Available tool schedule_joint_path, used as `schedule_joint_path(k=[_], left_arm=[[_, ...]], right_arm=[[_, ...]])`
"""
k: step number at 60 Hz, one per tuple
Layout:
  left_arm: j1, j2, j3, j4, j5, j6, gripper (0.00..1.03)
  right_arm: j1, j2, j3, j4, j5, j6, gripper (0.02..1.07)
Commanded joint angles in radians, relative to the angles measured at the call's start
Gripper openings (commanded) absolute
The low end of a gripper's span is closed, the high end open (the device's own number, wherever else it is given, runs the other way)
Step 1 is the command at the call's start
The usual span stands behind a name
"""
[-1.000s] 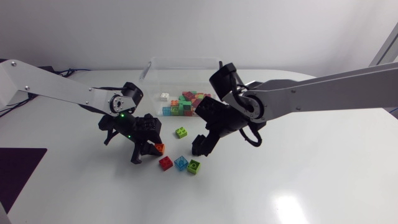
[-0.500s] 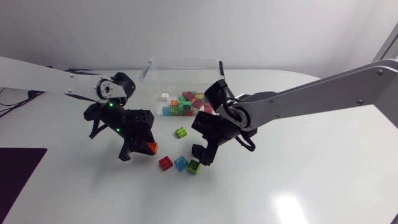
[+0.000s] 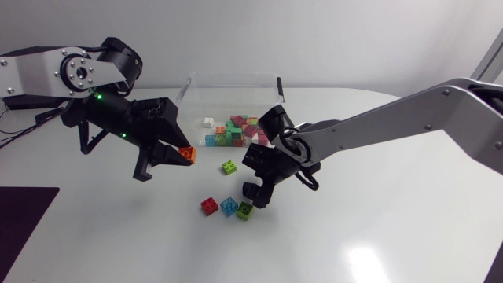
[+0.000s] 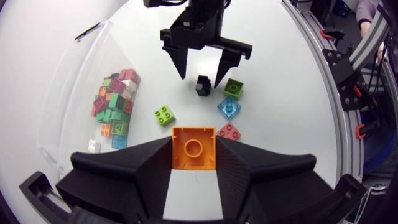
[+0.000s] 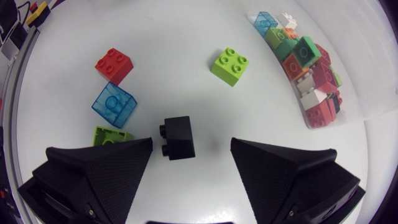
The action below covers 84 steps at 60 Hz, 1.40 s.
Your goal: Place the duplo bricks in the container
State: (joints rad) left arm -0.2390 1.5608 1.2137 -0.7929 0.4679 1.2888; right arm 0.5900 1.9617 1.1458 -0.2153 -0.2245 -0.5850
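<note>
- Between the wide-open fingers of the right gripper (image 5: 191,155), the black brick (image 5: 177,137) lies on the surface (image 5: 186,37), touched by neither finger. It sits nearer the finger that partly hides a green brick (image 5: 111,134). It looks tipped on its side, studs toward that finger and its longer side running along the fingers, so closing should pinch it the short way.
- The left gripper (image 4: 193,158) is closed on an orange brick (image 4: 193,148), studs down, pinched from both sides at the fingertips.
- In the head view that orange brick (image 3: 186,154) hangs above the surface just short of the clear container (image 3: 233,77), which lies ahead and to that arm's right. I judge the carry must clear the near wall before release.
- The left arm is the nearer to the container. The right one is over the loose pieces: a lime brick (image 3: 229,167), a red brick (image 3: 209,206) and a clear blue brick (image 3: 229,206).
- The head view hides the black brick under the right gripper. Both wrist views show it, the left one showing it just below those fingertips with a gap between.
</note>
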Motion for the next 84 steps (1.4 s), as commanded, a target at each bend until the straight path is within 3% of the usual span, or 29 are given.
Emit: schedule_joint_path(k=[1, 8, 15, 24, 58, 73, 76, 78, 79, 82, 84], left_arm=[[-0.01, -0.018, 0.037, -0.014, 0.015, -0.026, 0.17], [-0.006, -0.018, 0.072, -0.012, 0.034, -0.054, 0.17], [-0.002, -0.005, 0.099, 0.009, 0.044, -0.085, 0.17], [0.021, 0.028, 0.153, 0.123, 0.071, -0.212, 0.17], [0.041, 0.331, 0.431, 0.337, 0.074, -0.506, 0.17], [0.035, 0.493, 0.619, 0.411, 0.006, -0.663, 0.19], [0.037, 0.507, 0.636, 0.422, -0.003, -0.689, 0.24], [0.04, 0.525, 0.659, 0.425, -0.009, -0.711, 0.4], [0.04, 0.525, 0.661, 0.425, -0.012, -0.715, 0.44], [0.041, 0.527, 0.658, 0.446, -0.046, -0.744, 0.84], [0.044, 0.516, 0.642, 0.468, -0.066, -0.766, 0.99]], right_arm=[[0.01, 0.045, 0.022, 0.004, -0.01, -0.03, 0.8], [0.025, 0.063, 0.023, 0.019, -0.018, -0.036, 0.5], [0.034, 0.08, 0.025, 0.024, -0.021, -0.038, 0.46], [0.034, 0.068, 0.023, 0.027, -0.03, -0.027, 0.33], [-0.019, -0.159, 0.012, -0.102, -0.038, 0.019, 0.31], [-0.05, -0.259, 0.1, -0.2, -0.049, 0.042, 0.31], [-0.053, -0.264, 0.109, -0.2, -0.049, 0.048, 0.31], [-0.056, -0.267, 0.121, -0.2, -0.047, 0.057, 0.31], [-0.058, -0.268, 0.124, -0.202, -0.047, 0.059, 0.31], [-0.064, -0.274, 0.147, -0.202, -0.047, 0.08, 0.31], [-0.067, -0.274, 0.16, -0.2, -0.047, 0.091, 0.31]])
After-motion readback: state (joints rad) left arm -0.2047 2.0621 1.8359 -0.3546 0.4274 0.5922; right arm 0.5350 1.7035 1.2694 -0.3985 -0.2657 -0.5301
